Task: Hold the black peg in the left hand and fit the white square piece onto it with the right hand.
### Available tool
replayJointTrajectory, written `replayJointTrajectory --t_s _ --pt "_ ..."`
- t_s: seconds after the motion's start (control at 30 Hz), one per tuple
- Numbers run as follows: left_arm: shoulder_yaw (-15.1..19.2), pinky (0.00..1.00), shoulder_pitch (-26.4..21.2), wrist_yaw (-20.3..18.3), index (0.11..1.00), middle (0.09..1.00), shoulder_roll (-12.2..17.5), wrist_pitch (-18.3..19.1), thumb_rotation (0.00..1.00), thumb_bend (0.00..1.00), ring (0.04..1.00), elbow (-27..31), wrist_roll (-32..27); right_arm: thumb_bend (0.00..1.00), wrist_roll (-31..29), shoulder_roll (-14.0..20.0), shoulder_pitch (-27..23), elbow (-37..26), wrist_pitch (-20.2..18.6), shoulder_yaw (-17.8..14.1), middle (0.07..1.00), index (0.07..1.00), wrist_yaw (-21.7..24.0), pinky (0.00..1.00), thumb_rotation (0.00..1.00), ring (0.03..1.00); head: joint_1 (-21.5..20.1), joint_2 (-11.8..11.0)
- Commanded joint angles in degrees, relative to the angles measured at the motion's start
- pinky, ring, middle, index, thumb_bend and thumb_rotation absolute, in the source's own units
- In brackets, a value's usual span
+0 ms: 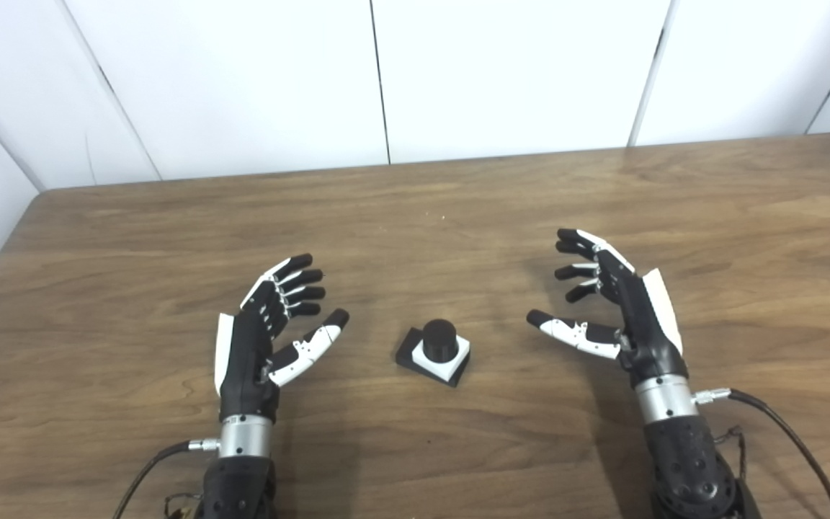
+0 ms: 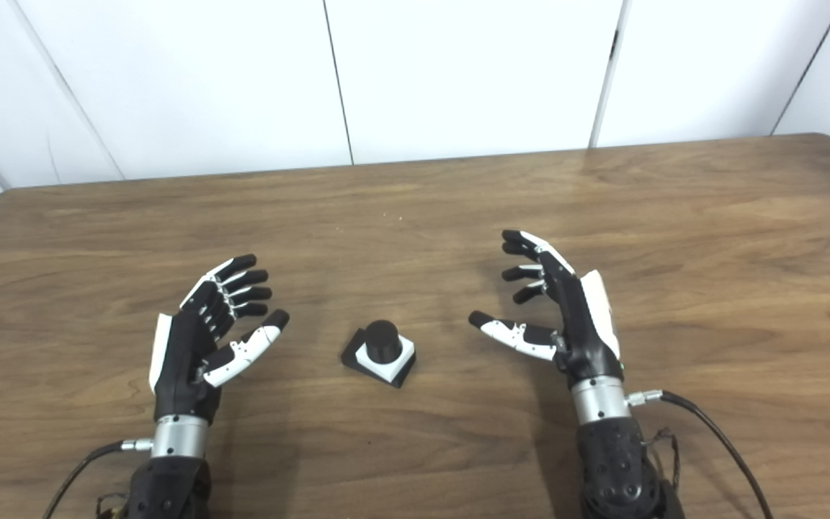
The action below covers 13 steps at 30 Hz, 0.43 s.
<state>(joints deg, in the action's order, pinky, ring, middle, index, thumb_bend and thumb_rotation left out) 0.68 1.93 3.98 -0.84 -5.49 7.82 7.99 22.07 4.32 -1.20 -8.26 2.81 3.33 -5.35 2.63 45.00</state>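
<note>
Left hand (image 1: 260, 339), right hand (image 1: 613, 303) empty, fingers spread; white square piece (image 1: 444, 358) seemingly on black peg (image 1: 439, 340) — between.

Left hand (image 1: 256, 339) and right hand (image 1: 620, 303) — both empty, fingers spread, palms facing inward.

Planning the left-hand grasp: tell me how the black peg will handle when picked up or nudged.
The black peg looks rigid, a short round post on a flat square base, so it should not flex. Standing upright on that base, it seems unlikely to roll or tip. The white square piece already sits around the post and may slide off if tilted. Both robot hands are open and apart from it.
</note>
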Motion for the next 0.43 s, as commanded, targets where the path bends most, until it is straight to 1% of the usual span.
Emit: replayJointTrajectory --t_s 0.0,0.07,0.17,0.4 --pt "-0.23 0.62 -1.17 0.24 0.752 0.723 -0.14 -1.2 0.03 0.59 0.675 1.94 -0.04 0.62 0.1 -0.31 -1.37 -2.38 0.38 -0.3 0.786 0.802 -0.6 0.5 0.05 0.657 1.09 0.12" --pt "-0.43 0.62 -1.21 0.32 0.753 0.723 -0.36 -1.43 0.03 0.58 0.678 1.77 0.01 0.62 -0.05 -0.11 -1.33 -2.54 0.37 -0.42 0.784 0.802 -0.5 0.49 0.04 0.647 1.85 0.13" --pt "-0.83 0.63 -1.24 0.41 0.748 0.722 -0.54 -0.64 0.06 0.59 0.677 2.22 0.77 0.61 -0.47 0.32 -1.28 -2.75 0.42 -0.59 0.786 0.802 -0.15 0.49 0.02 0.638 2.64 0.17" --pt "-1.15 0.61 -1.29 0.31 0.744 0.721 -0.53 -0.48 0.05 0.58 0.673 2.41 0.69 0.62 -1.37 0.48 -1.36 -2.49 0.85 -0.79 0.779 0.797 -0.12 0.49 0.02 0.641 2.61 0.22"
